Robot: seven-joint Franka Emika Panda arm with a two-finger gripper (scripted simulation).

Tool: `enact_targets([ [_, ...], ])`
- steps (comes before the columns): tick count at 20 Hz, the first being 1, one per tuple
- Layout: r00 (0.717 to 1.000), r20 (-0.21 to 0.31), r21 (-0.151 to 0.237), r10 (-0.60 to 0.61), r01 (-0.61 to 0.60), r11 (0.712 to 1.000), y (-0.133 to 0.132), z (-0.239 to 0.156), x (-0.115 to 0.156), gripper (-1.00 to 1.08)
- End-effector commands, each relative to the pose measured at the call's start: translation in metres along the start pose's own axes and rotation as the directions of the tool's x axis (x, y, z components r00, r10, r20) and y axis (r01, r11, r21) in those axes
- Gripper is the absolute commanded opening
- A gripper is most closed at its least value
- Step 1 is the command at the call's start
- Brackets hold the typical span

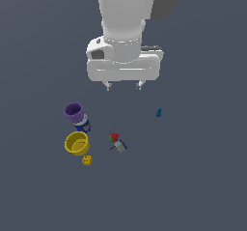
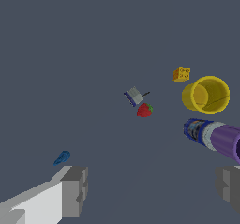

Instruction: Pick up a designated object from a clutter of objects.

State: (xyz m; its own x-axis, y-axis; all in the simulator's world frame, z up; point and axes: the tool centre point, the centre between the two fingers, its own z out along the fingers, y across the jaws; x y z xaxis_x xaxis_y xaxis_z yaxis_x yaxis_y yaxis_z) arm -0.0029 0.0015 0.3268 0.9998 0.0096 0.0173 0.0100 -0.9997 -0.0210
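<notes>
Gripper (image 1: 124, 86) spread wide, holding nothing — above the floor. Purple ribbed cup (image 1: 74, 111), hollow round mouth, touching blue can (image 1: 83, 124); smooth yellow bowl (image 1: 77, 143) just beside — orange block (image 1: 87, 160) near

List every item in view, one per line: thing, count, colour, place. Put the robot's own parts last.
purple cup: 1, purple, ribbed, open mouth showing; far end of the cluster on the exterior view's left, against the blue can
blue can: 1, blue with pale band; between purple cup and yellow bowl
yellow bowl: 1, yellow, hollow; just nearer than the can
orange block: 1, orange-yellow; beside the bowl, nearest item
strawberry: 1, red; centre of the floor
small grey-and-blue item: 1, grey and blue; touching or nearly touching the strawberry
tiny blue piece: 1, blue; alone on the exterior view's right
gripper: 1, white with grey fingertips, open, empty; raised above the floor, not over any item
</notes>
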Motion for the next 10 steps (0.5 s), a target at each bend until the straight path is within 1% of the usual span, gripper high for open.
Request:
enact_targets([
  [1,1.0,0.0,0.0,0.0,0.0,1.0,0.0,0.0,0.0,0.28],
  [6,1.0,-0.002,0.001,0.016,-0.016,1.0,0.012,0.003,0.001,0.28],
  [10,1.0,-0.002,0.002,0.018,-0.018,1.0,0.014,0.003,0.001,0.28],
])
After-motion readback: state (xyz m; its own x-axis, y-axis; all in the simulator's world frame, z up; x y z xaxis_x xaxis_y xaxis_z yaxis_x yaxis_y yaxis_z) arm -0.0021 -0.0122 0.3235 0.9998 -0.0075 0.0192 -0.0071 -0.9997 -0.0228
